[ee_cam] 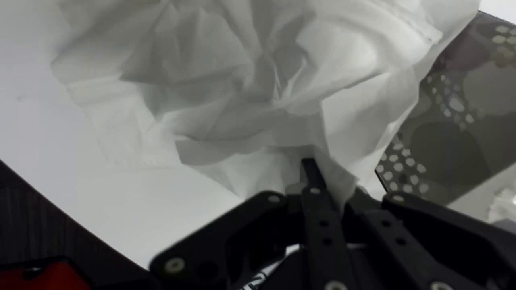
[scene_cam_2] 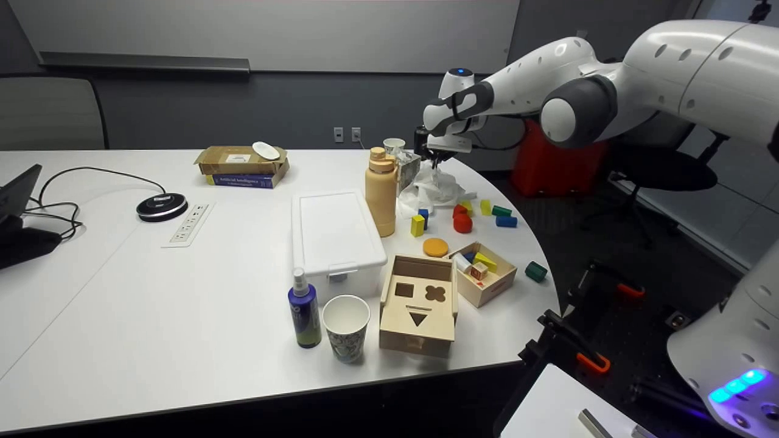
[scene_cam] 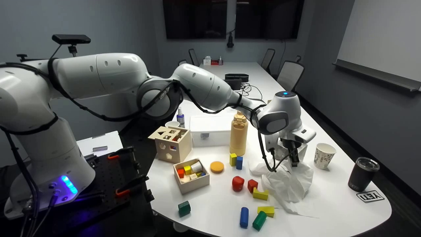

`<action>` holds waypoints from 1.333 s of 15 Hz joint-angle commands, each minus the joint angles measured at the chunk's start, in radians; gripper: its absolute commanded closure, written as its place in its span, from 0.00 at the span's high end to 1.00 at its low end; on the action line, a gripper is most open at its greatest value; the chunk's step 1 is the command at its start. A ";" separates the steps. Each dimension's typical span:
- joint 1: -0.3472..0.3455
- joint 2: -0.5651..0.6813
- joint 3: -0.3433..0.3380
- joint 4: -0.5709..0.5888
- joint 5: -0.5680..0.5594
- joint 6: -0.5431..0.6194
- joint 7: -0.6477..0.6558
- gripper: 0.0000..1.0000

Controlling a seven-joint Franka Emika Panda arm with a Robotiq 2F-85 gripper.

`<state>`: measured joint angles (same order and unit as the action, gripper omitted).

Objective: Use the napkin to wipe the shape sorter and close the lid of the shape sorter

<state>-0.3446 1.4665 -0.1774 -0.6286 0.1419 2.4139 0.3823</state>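
"Black, jointed hand [scene_cam: 293, 161]: spread or pinching?"

"Pinching. I have a thin fold of the crumpled white paper napkin [scene_cam: 291, 184]; its lower creases lie on the smooth white counter [scene_cam: 213, 210], just beside a grey cube [ee_cam: 443, 147] printed with pale dots."

"Texture?"

"Limp, all sharp ridges and soft hollows."

"And the light-wood, cube-shaped shape sorter [scene_cam: 178, 153]?"

"Well apart from my hand on the counter, rounded and angular holes cut through its faces. Its flat wooden lid [scene_cam_2: 420, 299], pierced too, juts past one edge, leaving a gap."

a tan bottle [scene_cam_2: 380, 196] stands beside a white bin [scene_cam_2: 336, 234].
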 commanded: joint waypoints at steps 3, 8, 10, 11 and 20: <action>0.043 -0.168 -0.012 -0.070 -0.008 -0.085 0.009 0.00; 0.079 -0.325 0.048 -0.155 0.009 -0.341 -0.100 0.00; 0.100 -0.384 0.057 -0.202 -0.005 -0.436 -0.136 0.00; 0.115 -0.414 0.054 -0.230 -0.013 -0.470 -0.148 0.00; 0.261 -0.702 0.046 -0.579 -0.139 -0.505 -0.216 0.00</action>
<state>-0.1284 0.9113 -0.1298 -1.0104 0.0408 1.8913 0.2122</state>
